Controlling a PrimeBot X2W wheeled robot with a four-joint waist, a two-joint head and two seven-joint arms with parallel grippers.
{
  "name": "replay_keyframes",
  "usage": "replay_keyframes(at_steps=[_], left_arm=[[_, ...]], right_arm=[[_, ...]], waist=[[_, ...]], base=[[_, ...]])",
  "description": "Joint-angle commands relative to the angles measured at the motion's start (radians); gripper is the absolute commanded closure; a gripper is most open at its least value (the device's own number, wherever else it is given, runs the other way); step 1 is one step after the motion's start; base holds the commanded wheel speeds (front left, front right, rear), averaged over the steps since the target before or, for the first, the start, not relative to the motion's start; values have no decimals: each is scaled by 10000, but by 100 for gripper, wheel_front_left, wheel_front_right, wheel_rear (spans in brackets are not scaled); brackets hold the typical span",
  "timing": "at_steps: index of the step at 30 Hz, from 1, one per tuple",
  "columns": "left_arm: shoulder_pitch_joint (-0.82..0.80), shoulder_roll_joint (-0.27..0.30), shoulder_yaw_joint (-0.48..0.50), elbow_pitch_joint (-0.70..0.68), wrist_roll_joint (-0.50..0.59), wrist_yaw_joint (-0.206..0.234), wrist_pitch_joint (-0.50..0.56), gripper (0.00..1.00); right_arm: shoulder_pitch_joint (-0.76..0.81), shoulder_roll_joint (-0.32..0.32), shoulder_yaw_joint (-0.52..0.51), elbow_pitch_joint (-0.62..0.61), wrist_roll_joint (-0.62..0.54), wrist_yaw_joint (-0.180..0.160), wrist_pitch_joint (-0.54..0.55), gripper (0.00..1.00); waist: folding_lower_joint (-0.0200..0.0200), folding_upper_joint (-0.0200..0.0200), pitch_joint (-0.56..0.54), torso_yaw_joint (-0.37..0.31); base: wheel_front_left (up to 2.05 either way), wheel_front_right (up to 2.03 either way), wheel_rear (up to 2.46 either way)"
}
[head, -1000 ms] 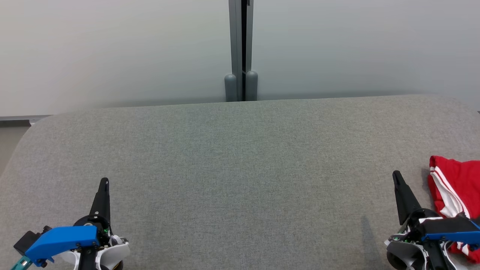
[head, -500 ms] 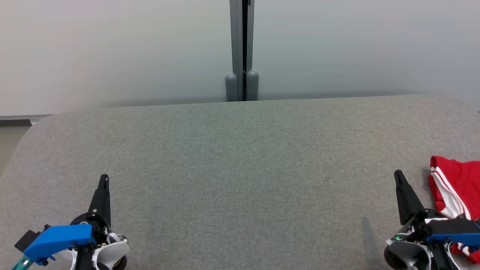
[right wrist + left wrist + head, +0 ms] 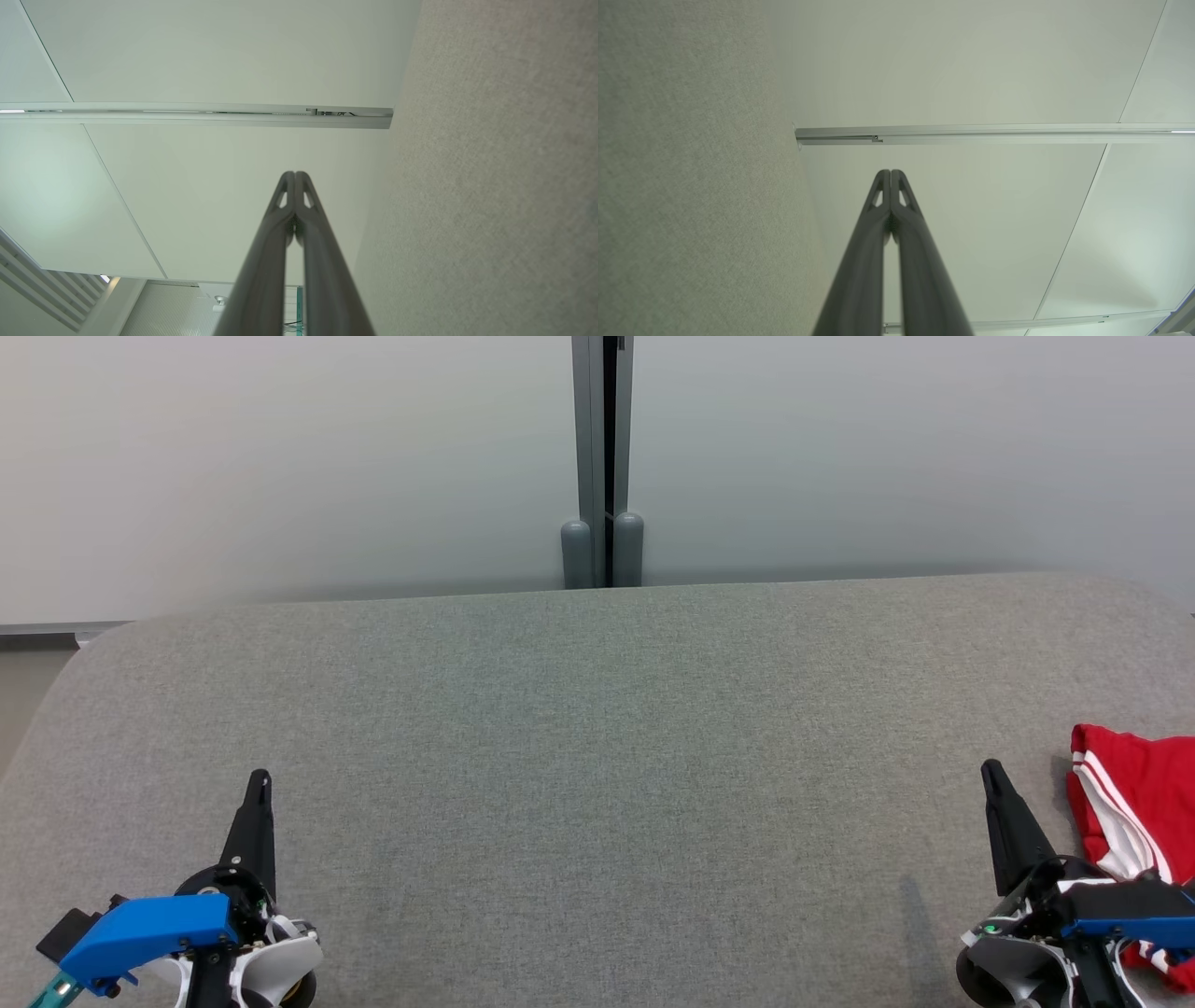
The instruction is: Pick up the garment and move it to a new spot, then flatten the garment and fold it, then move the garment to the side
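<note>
A red garment (image 3: 1139,803) with white stripes lies folded at the right edge of the grey fabric table (image 3: 597,728), partly cut off by the picture's edge. My right gripper (image 3: 990,773) stands just left of it at the lower right, shut and empty, fingertips pressed together (image 3: 294,175). At the lower left my left gripper (image 3: 259,780) is shut too, with nothing in it; its two fingers (image 3: 890,173) meet at the tips. Both grippers point away from me toward the wall.
A pale partition wall (image 3: 280,467) runs along the table's far edge, with a grey vertical post (image 3: 601,457) at its middle. The table's left corner (image 3: 84,653) is rounded, with floor beyond it.
Both grippers have held nearly still. The garment has not moved.
</note>
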Motion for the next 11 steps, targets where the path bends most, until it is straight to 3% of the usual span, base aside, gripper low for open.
replay_keyframes(at_steps=[1, 11], left_arm=[[-89, 27, 20, -45, -35, -36, 43, 100], [-89, 27, 19, -46, -35, -36, 42, 100]], right_arm=[[120, -66, -19, -34, 23, 4, 30, 100], [119, -66, -18, -34, 24, 4, 29, 100]], waist=[[0, 0, 0, 0], [0, 0, 0, 0]], base=[[0, 0, 0], [0, 0, 0]])
